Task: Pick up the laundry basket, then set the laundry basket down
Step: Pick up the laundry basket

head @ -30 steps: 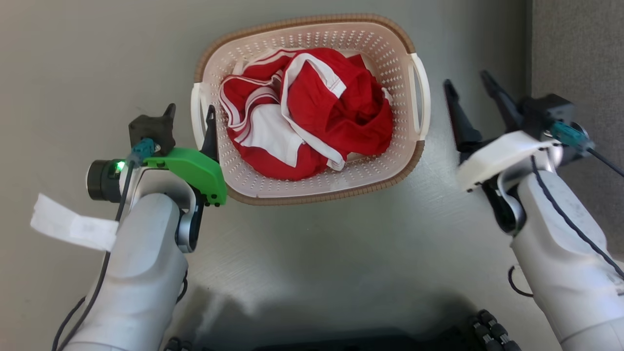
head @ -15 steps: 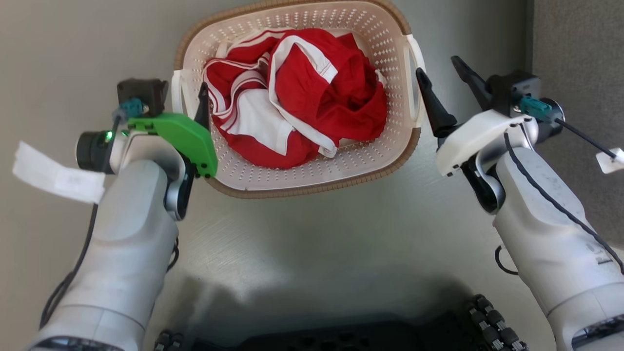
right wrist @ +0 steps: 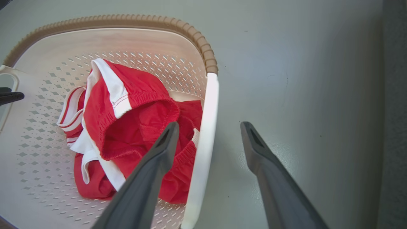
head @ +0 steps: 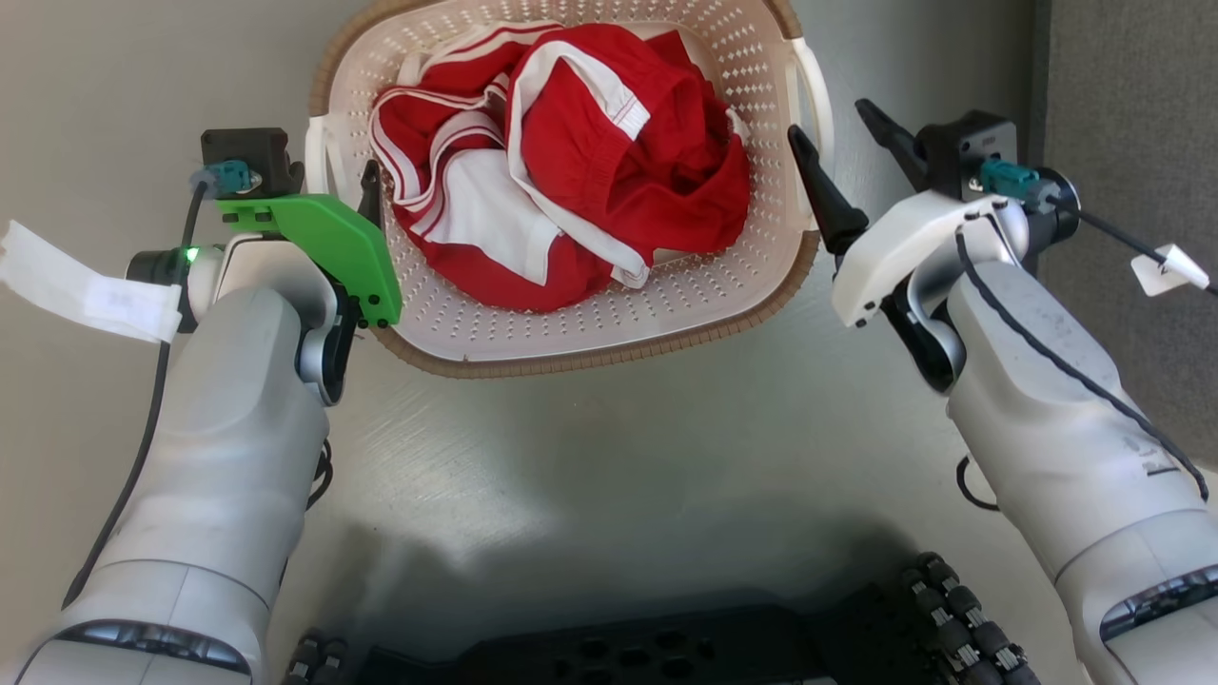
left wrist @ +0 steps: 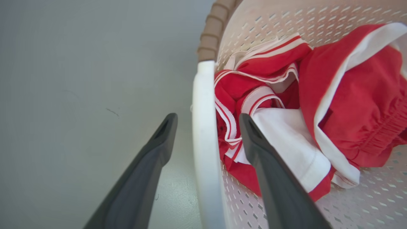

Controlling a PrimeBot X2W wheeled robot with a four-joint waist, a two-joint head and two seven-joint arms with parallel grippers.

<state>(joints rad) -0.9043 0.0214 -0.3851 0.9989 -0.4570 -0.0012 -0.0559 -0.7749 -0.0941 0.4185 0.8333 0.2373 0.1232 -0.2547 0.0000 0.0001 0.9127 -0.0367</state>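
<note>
We see the small cream perforated plastic laundry basket (head: 571, 357), holding crumpled red-and-white clothes (head: 571, 181), on the grey floor (head: 590, 457). Our left end effector (left wrist: 207, 118) is spread astride one white side handle (left wrist: 203, 165). The right end effector (right wrist: 209, 126), also spread, straddles the other handle (right wrist: 203, 159).

Likely a lab (bare grey floor (head: 609, 447))
</note>
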